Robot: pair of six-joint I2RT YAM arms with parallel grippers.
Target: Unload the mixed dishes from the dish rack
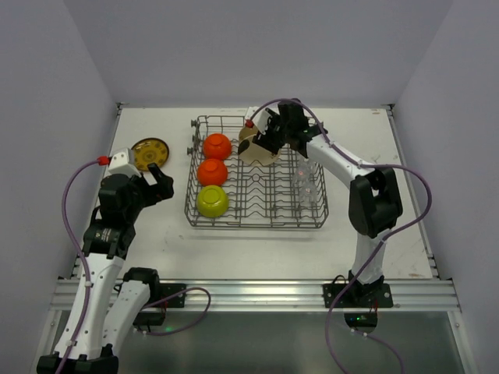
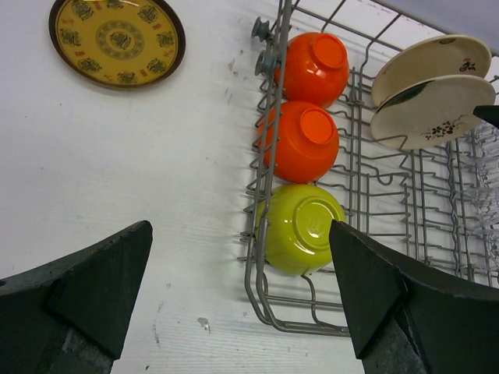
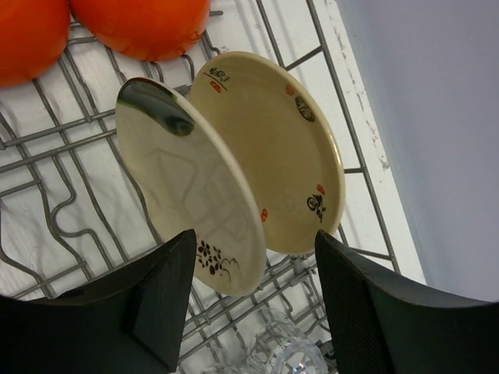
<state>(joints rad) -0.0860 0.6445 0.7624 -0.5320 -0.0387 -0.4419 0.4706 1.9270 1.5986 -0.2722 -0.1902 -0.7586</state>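
Observation:
The grey wire dish rack (image 1: 257, 223) holds two orange bowls (image 1: 217, 146) (image 1: 212, 172) and a yellow-green bowl (image 1: 212, 201) in its left row. Two beige plates stand on edge at its back. Clear glasses (image 1: 306, 187) stand on its right side. My right gripper (image 3: 256, 238) is open, its fingers on either side of the lower rims of the near plate (image 3: 187, 187) and the far plate (image 3: 273, 164), gripping neither. Left of the rack, my left gripper (image 2: 242, 288) hangs wide open over bare table, holding nothing.
A yellow plate with a dark brown pattern (image 1: 150, 153) lies flat on the table left of the rack, just beyond my left gripper. A clear glass (image 3: 284, 354) sits in the rack right under my right gripper. Walls close the table at the back and sides.

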